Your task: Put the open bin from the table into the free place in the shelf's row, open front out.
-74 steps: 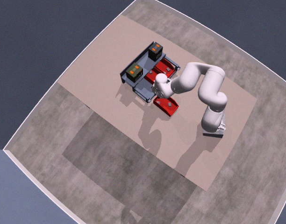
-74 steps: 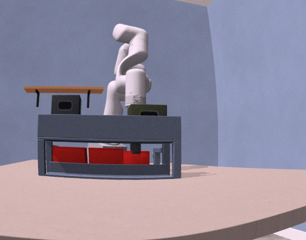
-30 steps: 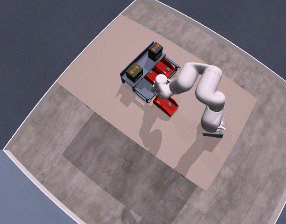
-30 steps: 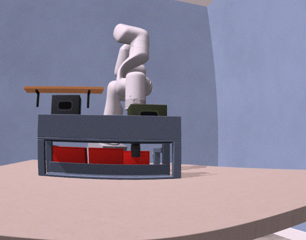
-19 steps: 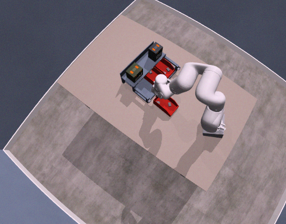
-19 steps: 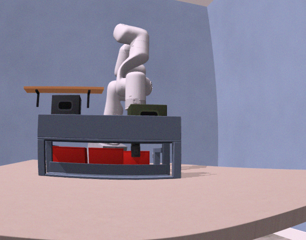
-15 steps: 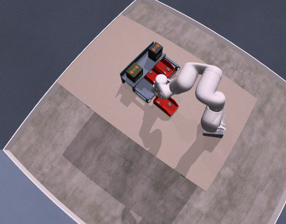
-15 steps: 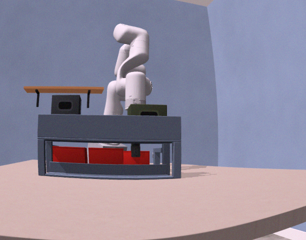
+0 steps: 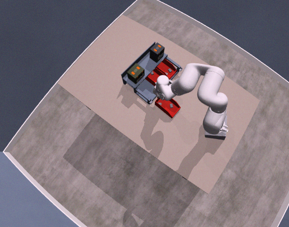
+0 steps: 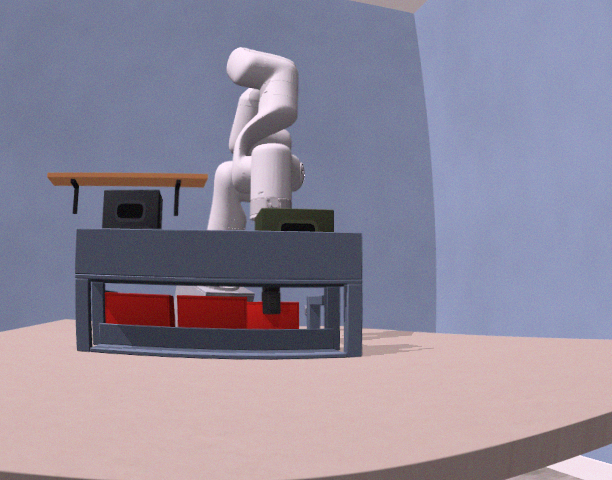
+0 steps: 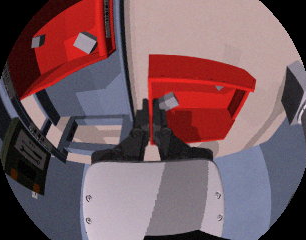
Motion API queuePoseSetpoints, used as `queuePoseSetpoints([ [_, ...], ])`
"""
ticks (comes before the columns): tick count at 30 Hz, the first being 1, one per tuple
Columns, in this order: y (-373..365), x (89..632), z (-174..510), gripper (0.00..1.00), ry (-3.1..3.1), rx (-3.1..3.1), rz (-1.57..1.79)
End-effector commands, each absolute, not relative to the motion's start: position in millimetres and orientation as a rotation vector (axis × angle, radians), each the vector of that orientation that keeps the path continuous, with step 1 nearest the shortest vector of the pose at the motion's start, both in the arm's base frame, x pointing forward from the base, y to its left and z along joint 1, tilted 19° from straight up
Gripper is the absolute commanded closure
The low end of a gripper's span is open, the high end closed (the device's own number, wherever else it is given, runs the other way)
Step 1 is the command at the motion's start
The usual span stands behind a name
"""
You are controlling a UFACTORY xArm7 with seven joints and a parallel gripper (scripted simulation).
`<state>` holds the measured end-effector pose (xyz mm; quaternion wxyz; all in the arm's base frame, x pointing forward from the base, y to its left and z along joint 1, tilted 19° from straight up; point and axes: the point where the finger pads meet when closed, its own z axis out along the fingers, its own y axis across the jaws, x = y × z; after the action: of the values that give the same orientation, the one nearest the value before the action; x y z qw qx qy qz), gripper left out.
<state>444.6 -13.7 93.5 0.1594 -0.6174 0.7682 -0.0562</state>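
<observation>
The red open bin (image 9: pixel 166 111) (image 10: pixel 289 316) (image 11: pixel 213 120) stands on the table just in front of the shelf's free end, its rear wall toward the shelf. Small grey parts lie in it. My gripper (image 10: pixel 271 310) (image 11: pixel 150 107) is shut on the top of that rear wall, one dark finger on each side; the arm's wrist hides it in the top view. The grey-blue shelf (image 9: pixel 146 91) (image 10: pixel 218 338) (image 11: pixel 93 105) has its free place beside two red bins. The nearer bin (image 9: pixel 152 77) (image 10: pixel 211 312) (image 11: pixel 68 35) and the farther bin (image 9: pixel 164 66) (image 10: pixel 139 310) look level.
On the upper board over the shelf's rear stand an olive-green box (image 9: pixel 135 71) (image 10: pixel 296 218) (image 11: pixel 23 155), near the free place, and a dark grey box (image 9: pixel 157 52) (image 10: pixel 110 209) at the other end. A wooden board (image 10: pixel 125 179) on brackets shows higher up in the exterior view.
</observation>
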Motion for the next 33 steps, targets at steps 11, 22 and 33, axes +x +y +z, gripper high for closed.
queuePoseSetpoints([
  [11,-14.0,445.7,94.8,1.00,2.194,-1.762,-0.164],
  [22,-14.0,445.7,94.8,1.00,2.194,-1.762,-0.164],
  [33,-14.7,443.6,100.9,1.00,2.194,-1.762,-0.164],
])
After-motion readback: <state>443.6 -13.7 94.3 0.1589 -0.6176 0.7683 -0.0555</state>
